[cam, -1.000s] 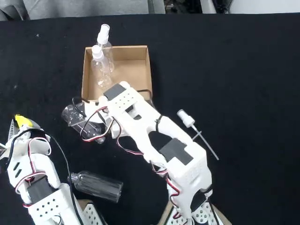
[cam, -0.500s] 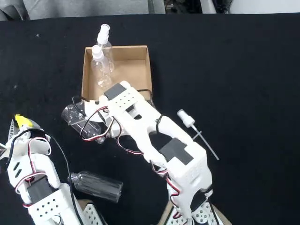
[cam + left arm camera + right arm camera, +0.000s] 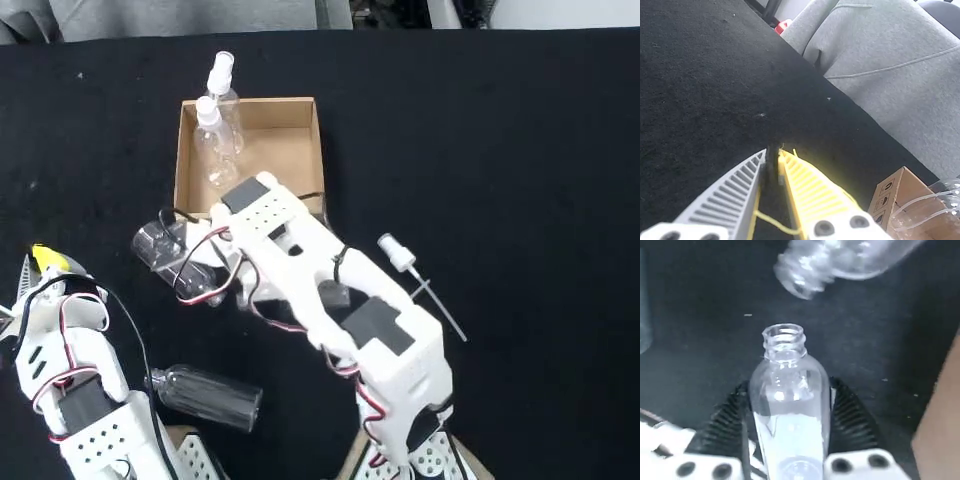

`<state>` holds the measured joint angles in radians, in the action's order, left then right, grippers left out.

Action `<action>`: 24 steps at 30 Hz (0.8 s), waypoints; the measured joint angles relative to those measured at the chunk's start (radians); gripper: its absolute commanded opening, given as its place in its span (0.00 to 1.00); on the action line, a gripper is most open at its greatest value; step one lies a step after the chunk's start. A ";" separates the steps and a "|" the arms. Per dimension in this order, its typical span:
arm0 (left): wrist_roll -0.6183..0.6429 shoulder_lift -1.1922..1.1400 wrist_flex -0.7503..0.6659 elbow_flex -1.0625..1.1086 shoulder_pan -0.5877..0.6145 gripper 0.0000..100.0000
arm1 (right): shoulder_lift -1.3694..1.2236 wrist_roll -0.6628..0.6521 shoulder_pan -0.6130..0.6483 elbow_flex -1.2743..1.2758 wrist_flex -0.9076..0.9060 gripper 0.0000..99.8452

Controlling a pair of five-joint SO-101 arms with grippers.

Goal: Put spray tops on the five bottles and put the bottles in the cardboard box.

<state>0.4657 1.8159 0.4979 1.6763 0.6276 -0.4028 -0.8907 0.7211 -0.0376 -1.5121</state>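
Note:
My right gripper (image 3: 788, 387) is shut on a clear uncapped bottle (image 3: 787, 370), its open neck pointing away from the wrist. In the high view that gripper (image 3: 203, 277) sits just in front of the cardboard box (image 3: 300, 150), at its left corner. A second uncapped bottle (image 3: 157, 244) (image 3: 850, 257) lies close beside it. Two bottles with spray tops (image 3: 215, 135) stand at the box's back left. A third uncapped bottle (image 3: 207, 397) lies near the front. A loose spray top (image 3: 398, 254) with its tube lies right of the arm. My left gripper (image 3: 42, 262) (image 3: 772, 156) is shut and holds nothing, at the front left.
The black table surface (image 3: 520, 150) stretches wide to the right of the box. The box's near corner (image 3: 892, 192) and clear bottles (image 3: 935, 205) appear in the left wrist view, with a grey upholstered seat (image 3: 880, 45) beyond the table edge.
My right gripper has shifted and turned slightly with the bottle in it. The left arm and the other bottles have stayed where they were.

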 measured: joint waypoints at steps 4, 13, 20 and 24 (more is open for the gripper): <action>0.000 0.000 0.000 0.000 0.000 0.03 | 0.051 0.049 0.037 0.000 -0.063 0.01; 0.000 0.000 0.000 0.000 0.000 0.03 | 0.169 0.178 0.038 0.000 -0.143 0.01; 0.000 0.000 0.000 0.000 0.000 0.03 | 0.235 0.284 0.023 0.000 -0.189 0.01; -0.040 0.000 0.000 0.000 0.000 0.03 | 0.272 0.321 -0.051 0.000 -0.207 0.01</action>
<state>0.4258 1.8159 0.4979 1.6763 0.6276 -0.1312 -0.5700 0.6705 -0.0376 -1.7192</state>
